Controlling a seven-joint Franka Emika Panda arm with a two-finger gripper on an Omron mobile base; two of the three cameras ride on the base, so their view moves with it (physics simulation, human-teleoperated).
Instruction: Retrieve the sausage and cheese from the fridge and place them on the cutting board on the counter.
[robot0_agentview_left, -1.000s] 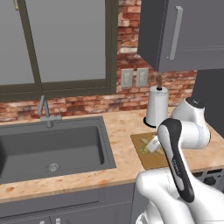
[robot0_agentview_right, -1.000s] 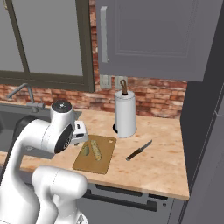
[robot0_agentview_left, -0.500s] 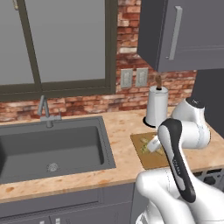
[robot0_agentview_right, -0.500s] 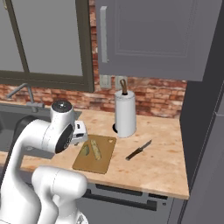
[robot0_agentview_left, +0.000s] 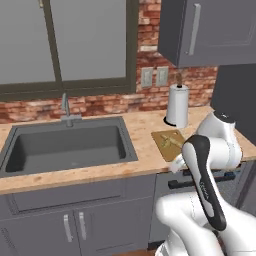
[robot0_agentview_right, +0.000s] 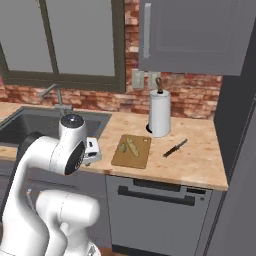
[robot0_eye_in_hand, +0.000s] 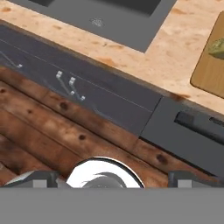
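The white arm is folded back on itself in front of the counter (robot0_agentview_right: 200, 160), elbow raised beside the cutting board (robot0_agentview_right: 132, 152), and its gripper (robot0_eye_in_hand: 111, 177) hangs released and empty, fingers wide apart, pointing down past the counter's edge at the wooden floor (robot0_eye_in_hand: 52, 135). Counting left to right along the counter: one sink (robot0_agentview_right: 30, 125) with one faucet (robot0_agentview_right: 52, 95), one cutting board bearing two greenish pieces of food, one paper towel roll (robot0_agentview_right: 160, 113), and one knife (robot0_agentview_right: 174, 148) lying apart from the board.
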